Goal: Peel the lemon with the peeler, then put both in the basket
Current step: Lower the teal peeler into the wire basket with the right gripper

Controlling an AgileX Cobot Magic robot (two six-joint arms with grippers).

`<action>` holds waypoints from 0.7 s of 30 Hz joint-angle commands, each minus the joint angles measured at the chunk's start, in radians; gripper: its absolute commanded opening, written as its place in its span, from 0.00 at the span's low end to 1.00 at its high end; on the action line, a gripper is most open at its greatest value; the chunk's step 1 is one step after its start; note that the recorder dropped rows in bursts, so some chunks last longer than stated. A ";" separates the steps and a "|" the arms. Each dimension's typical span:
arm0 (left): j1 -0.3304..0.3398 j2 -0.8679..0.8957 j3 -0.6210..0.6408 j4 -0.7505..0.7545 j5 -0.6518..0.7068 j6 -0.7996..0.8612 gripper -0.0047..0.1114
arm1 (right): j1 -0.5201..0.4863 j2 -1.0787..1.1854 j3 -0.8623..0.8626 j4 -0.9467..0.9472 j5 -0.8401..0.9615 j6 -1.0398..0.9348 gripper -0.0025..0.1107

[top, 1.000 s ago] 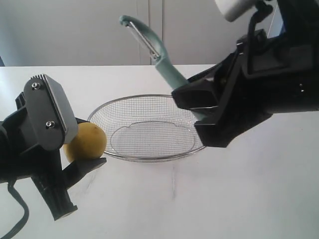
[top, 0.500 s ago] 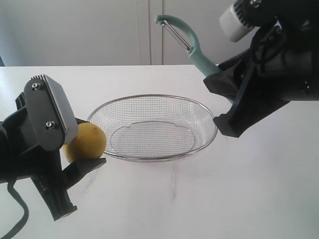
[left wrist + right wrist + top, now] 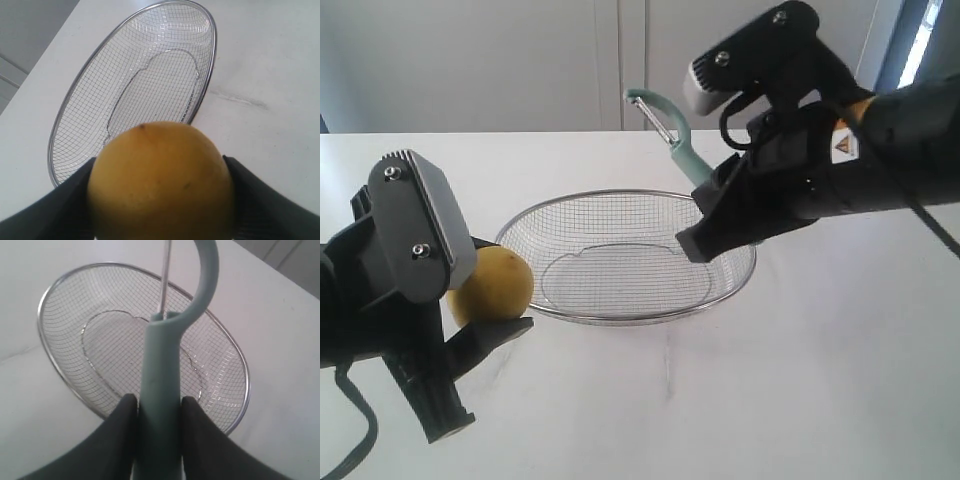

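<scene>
Yellow lemon [image 3: 492, 285], pale teal peeler [image 3: 672, 135], silver wire-grid basket [image 3: 620, 205], white table [image 3: 800, 380].

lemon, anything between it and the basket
Nothing visible. The lemon, held in the left pincer, is just beside the basket rim; the basket is empty. The right pincer holds the peeler above its far side.

soft daylight, hazy, washed-out whites

Exterior view low across table [image 3: 820, 390], wrist views close, all sharing the basket [image 3: 620, 193]
</scene>
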 commanded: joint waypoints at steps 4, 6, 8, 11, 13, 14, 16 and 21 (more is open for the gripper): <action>-0.002 -0.005 0.004 -0.008 -0.018 -0.014 0.04 | -0.112 0.226 -0.170 -0.027 0.032 0.068 0.02; -0.002 -0.005 0.004 -0.008 -0.020 -0.014 0.04 | -0.128 0.289 -0.214 -0.024 0.056 0.068 0.02; -0.002 -0.005 0.004 -0.008 -0.022 -0.014 0.04 | -0.131 0.354 -0.249 -0.022 0.059 0.066 0.02; -0.002 -0.005 0.004 -0.008 -0.022 -0.014 0.04 | -0.131 0.432 -0.269 -0.019 0.017 0.064 0.02; -0.002 -0.005 0.004 -0.008 -0.022 -0.014 0.04 | -0.129 0.469 -0.269 -0.005 -0.031 0.064 0.02; -0.002 -0.005 0.004 -0.008 -0.022 -0.014 0.04 | -0.129 0.487 -0.269 0.000 -0.051 0.064 0.02; -0.002 -0.005 0.004 -0.008 -0.022 -0.014 0.04 | -0.129 0.517 -0.269 0.011 -0.076 0.064 0.02; -0.002 -0.005 0.004 -0.008 -0.022 -0.014 0.04 | -0.129 0.565 -0.269 0.061 -0.081 0.064 0.02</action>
